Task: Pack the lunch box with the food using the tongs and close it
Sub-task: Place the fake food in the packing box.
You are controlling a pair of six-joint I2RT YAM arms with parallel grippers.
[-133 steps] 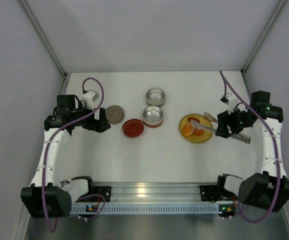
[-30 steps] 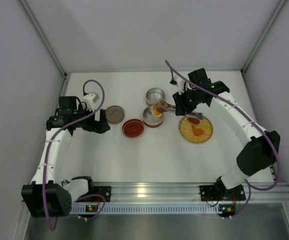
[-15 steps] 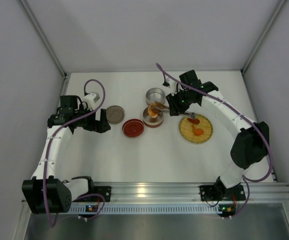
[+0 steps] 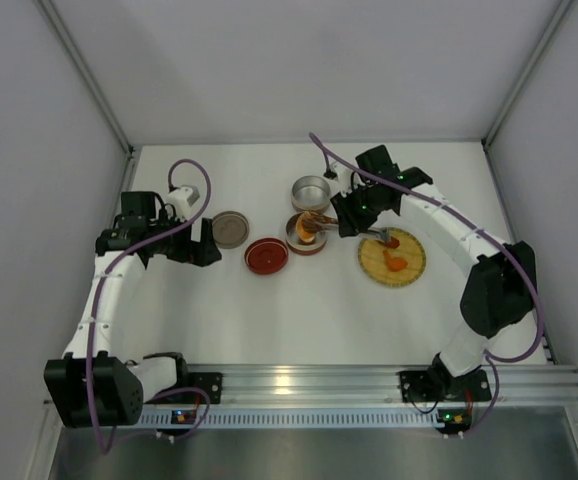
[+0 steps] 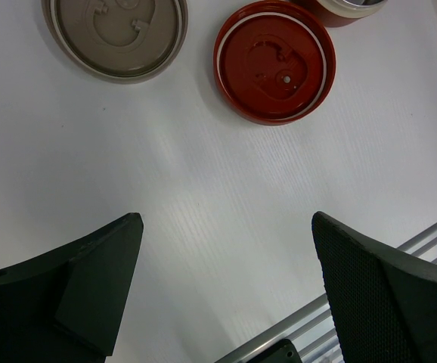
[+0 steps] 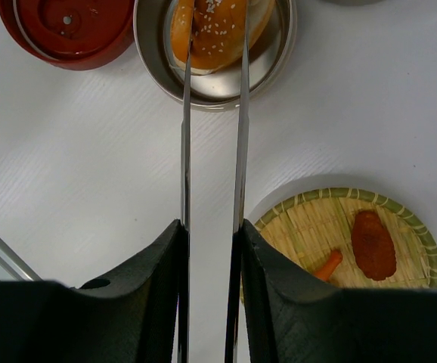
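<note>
Since the earliest picture the right arm has swung from the right of the plate (image 6: pixel 309 219) to the middle of the desk (image 6: pixel 90 174). The right fingers (image 4: pixel 352 217) now hang between plate and tin (image 6: pixel 285 53). They are closed part-way on the handles of the tongs (image 6: pixel 242 136), pressing the two blades close together. The plate then held three pieces. Now it holds two, and the third, the lump (image 6: pixel 217 26), lies inside the tin; a second ago it was at the tin's far right rim. The left arm has not moved: the left fingers (image 4: pixel 205 246) stand wide open over bare desk with nothing between them.

Beyond the left fingers the red lid (image 5: pixel 275 60) and, left of it, the grey lid (image 5: pixel 116 30) lie flat and apart. The red lid is just beside the tin on its left. The far tin (image 4: pixel 311 190) stands open just behind the tin. In the top view the right arm covers the plate's far left edge.

The tongs are slim and silver. Their blades run straight from the fingers across the tin's near rim and over the lump. Their tips are cut off at the top of the wrist view, so whether they pinch the lump cannot be told. The lump is orange, rounded and speckled with pale seeds. On the plate a small orange piece (image 6: pixel 328 265) lies nearer and a red-orange piece (image 6: pixel 373 243) lies to its right, apart from it
</note>
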